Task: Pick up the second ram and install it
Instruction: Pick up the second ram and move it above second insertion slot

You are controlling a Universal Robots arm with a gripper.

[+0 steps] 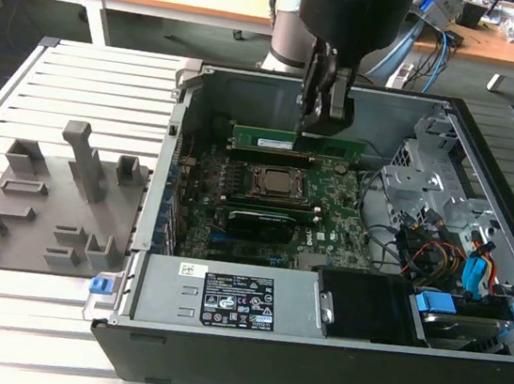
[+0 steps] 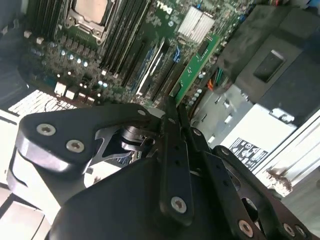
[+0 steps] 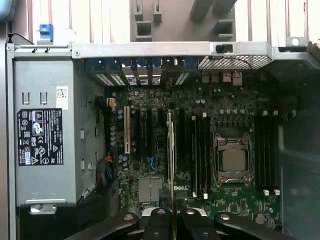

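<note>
Green card-thin ram (image 1: 264, 140) in gripper (image 1: 309, 129)

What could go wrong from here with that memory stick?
The long green circuit-board stick sits in the shut jaws of the black gripper above the green motherboard. If it comes down off line with the black memory slots, it may jam or scrape parts beside the silver square CPU socket.

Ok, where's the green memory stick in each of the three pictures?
Exterior view: the green memory stick is held by the claw, lengthwise just beyond the processor socket.
First wrist view: edge-on, a thin line extending from the claw beside the black memory slots.
Second wrist view: a green strip jutting from the claw's tips.
Shared landmark: the square processor socket.
</note>
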